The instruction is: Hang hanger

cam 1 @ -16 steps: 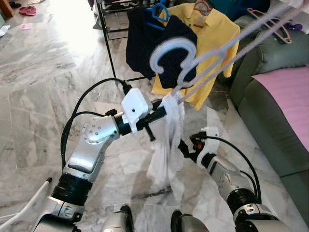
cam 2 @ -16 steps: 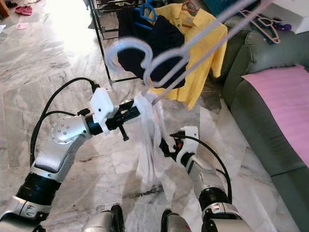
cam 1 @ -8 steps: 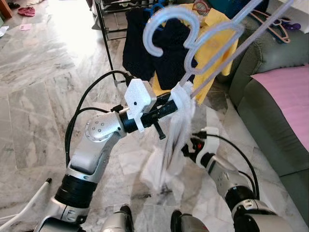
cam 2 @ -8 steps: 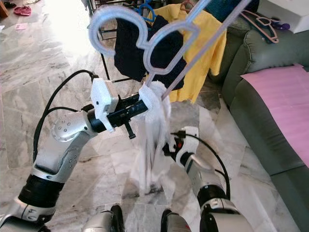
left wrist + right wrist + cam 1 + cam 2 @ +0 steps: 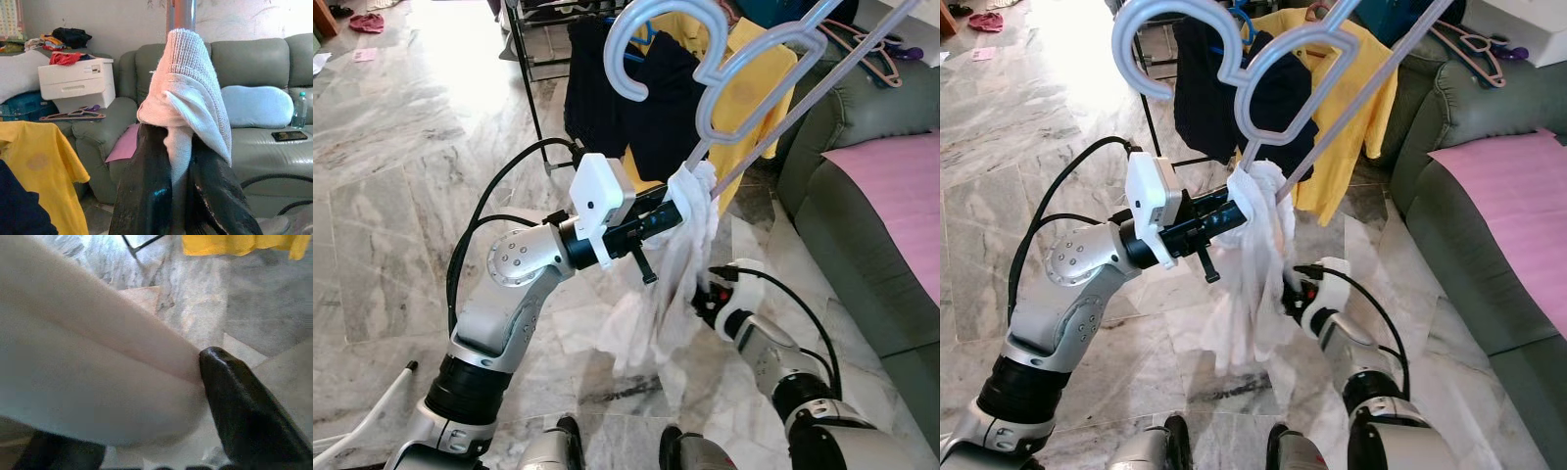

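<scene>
A pale plastic hanger (image 5: 658, 41) carries a white garment (image 5: 680, 259) bunched at the lower end of one arm. My left gripper (image 5: 677, 203) is shut on that bunch at the lower end of the hanger's arm and holds it up in front of the black clothes rack (image 5: 534, 93); the left wrist view shows the cloth pinched in my left gripper (image 5: 180, 161). The hook is tilted, level with the hung clothes. Lower down, my right gripper (image 5: 703, 299) is open against the garment's hanging part, and in the right wrist view white cloth lies between its fingers (image 5: 244, 416).
On the rack hang a navy garment (image 5: 617, 98) and a yellow polo shirt (image 5: 754, 88). A green sofa (image 5: 847, 211) with a pink cloth (image 5: 901, 186) stands at the right, with a pink hanger (image 5: 862, 44) on its armrest. Marble floor lies underfoot.
My left arm has lifted the hanger and garment higher and nearer the rack. The right gripper has come up against the hanging cloth.
</scene>
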`<state>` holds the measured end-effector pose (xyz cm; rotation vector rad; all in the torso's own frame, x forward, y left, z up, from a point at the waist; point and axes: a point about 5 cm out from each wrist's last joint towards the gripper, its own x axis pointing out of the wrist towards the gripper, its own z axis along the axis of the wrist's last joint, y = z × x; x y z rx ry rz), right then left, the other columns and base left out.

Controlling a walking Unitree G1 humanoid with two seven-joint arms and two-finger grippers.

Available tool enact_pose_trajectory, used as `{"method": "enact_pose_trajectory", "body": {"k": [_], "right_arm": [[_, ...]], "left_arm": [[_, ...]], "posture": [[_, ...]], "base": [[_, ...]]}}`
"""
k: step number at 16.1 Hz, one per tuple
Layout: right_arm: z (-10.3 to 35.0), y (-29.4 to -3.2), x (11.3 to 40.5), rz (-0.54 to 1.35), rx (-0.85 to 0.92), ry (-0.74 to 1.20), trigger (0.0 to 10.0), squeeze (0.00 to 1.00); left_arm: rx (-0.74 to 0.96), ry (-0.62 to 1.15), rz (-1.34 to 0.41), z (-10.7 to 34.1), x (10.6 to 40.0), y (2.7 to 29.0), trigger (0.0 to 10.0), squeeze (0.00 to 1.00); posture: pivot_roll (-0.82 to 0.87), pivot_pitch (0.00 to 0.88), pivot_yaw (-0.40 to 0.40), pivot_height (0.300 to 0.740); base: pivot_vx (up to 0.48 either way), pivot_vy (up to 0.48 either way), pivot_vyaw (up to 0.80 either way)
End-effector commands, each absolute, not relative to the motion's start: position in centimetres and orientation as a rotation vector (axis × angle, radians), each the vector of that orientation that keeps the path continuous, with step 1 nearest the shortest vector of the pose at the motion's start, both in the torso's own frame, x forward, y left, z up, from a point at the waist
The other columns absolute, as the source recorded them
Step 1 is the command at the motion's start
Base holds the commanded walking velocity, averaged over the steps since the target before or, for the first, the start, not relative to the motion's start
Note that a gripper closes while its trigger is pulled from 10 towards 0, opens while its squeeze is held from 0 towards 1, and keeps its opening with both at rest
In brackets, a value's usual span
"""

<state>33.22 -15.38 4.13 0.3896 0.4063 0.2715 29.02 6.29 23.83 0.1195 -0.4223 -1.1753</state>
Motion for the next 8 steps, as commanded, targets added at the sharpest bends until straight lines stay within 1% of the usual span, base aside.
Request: {"method": "enact_pose_trajectory", "body": {"k": [1,4,8], "right_arm": [[3.3,-16.2,32.6,0.224,0.400,0.433,0.0,0.00],[3.0,-17.0,32.4,0.179,0.393,0.440,0.0,0.00],[3.2,-17.4,32.6,0.150,0.393,0.430,0.0,0.00]], "left_arm": [[0.134,-0.462,-1.187,24.6,28.6,6.1,0.0,0.00],[0.136,-0.467,-1.182,24.8,28.8,6.2,0.0,0.00],[0.154,-0.461,-1.165,24.5,29.1,6.5,0.0,0.00]], "posture": [[-0.01,0.220,-0.009,0.740],[-0.01,0.218,-0.008,0.740],[-0.01,0.216,-0.009,0.740]], "base": [[0.000,0.000,0.00],[0.000,0.000,0.00],[0.000,0.000,0.00]]}}
